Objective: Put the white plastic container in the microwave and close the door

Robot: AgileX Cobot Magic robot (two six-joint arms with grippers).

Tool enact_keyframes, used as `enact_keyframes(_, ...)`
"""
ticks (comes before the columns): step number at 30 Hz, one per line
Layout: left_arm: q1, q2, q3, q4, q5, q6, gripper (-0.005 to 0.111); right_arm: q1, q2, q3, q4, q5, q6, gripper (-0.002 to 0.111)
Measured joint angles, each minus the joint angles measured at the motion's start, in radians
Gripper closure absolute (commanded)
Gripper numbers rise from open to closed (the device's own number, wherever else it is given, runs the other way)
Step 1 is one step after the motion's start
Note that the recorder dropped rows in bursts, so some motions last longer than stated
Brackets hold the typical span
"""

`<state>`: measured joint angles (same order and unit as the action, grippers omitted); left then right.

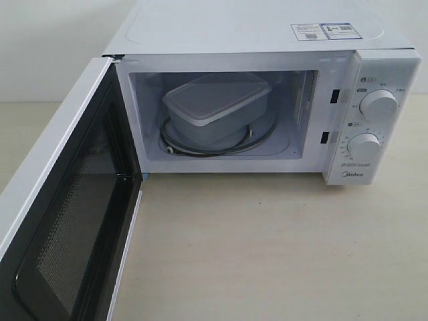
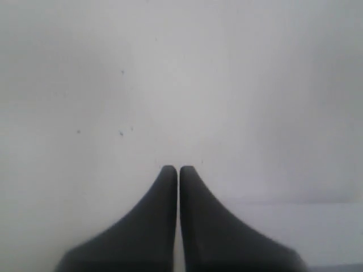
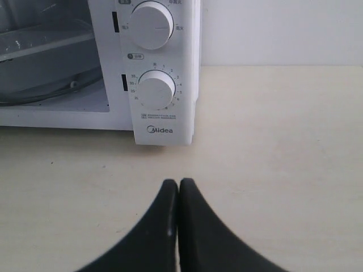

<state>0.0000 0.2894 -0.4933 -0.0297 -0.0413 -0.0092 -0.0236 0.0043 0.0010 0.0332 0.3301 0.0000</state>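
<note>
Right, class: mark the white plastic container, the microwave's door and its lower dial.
white plastic container [image 1: 217,97], exterior view, middle of its lid.
door [image 1: 72,224], exterior view, black mesh inner face.
lower dial [image 3: 156,89], right wrist view, centre of the knob.

A pale beige table [image 1: 267,254] - smooth, faintly grained, evenly lit. Behind the table's far edge rises a plain white wall [image 1: 40,47] - unmarked.

the white plastic container [image 1: 215,105] sits in the microwave [image 1: 267,40], the door [image 1: 63,221] swung open at left.
</note>
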Motion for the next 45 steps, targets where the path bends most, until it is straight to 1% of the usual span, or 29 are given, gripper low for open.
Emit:
enact_keyframes(3,0.0,0.0,-0.004,0.0,-0.095,0.0,0.103,0.0,0.0,0.0,0.0,0.0,0.0,0.108)
enact_keyframes(7,0.0,0.0,-0.004,0.0,-0.138,0.0,0.103,0.0,0.0,0.0,0.0,0.0,0.0,0.108)
enact_keyframes(15,0.0,0.005,-0.004,0.0,-0.137,0.0,0.103,0.0,0.0,0.0,0.0,0.0,0.0,0.108)
enact_keyframes(20,0.0,0.038,-0.005,0.0,-0.072,0.0,0.103,0.0,0.0,0.0,0.0,0.0,0.0,0.108)
enact_keyframes(21,0.0,0.055,-0.009,0.0,-0.044,0.0,0.103,0.0,0.0,0.0,0.0,0.0,0.0,0.108)
enact_keyframes(23,0.0,0.097,-0.039,0.0,0.053,0.0,0.103,0.0,0.0,0.0,0.0,0.0,0.0,0.108)
enact_keyframes(26,0.0,0.17,-0.122,0.0,0.269,0.003,0.103,0.0,0.0,0.0,0.0,0.0,0.0,0.108)
enact_keyframes(27,0.0,0.197,-0.159,-0.008,0.361,0.009,0.103,0.0,0.0,0.0,0.0,0.0,0.0,0.108)
enact_keyframes(29,0.0,0.252,-0.236,-0.05,0.556,0.079,0.103,0.0,0.0,0.0,0.0,0.0,0.0,0.108)
enact_keyframes(32,0.0,0.322,-0.332,-0.192,0.803,0.238,0.103,0.0,0.0,0.0,0.0,0.0,0.0,0.108)
enact_keyframes(34,0.0,0.366,-0.372,-0.292,0.918,0.353,0.103,0.0,0.0,0.0,0.0,0.0,0.0,0.108)
enact_keyframes(36,0.0,0.402,-0.393,-0.369,0.992,0.421,0.103,0.0,0.0,0.0,0.0,0.0,0.0,0.108)
enact_keyframes(38,0.0,0.441,-0.401,-0.408,1.043,0.457,0.103,0.0,0.0,0.0,0.0,0.0,0.0,0.108)
enact_keyframes(41,0.0,0.495,-0.401,-0.413,1.11,0.475,0.103,0.0,0.0,0.0,0.0,0.0,0.0,0.108)
enact_keyframes(45,0.0,0.555,-0.401,-0.413,1.142,0.499,0.103,0.0,0.0,0.0,0.0,0.0,0.0,0.108)
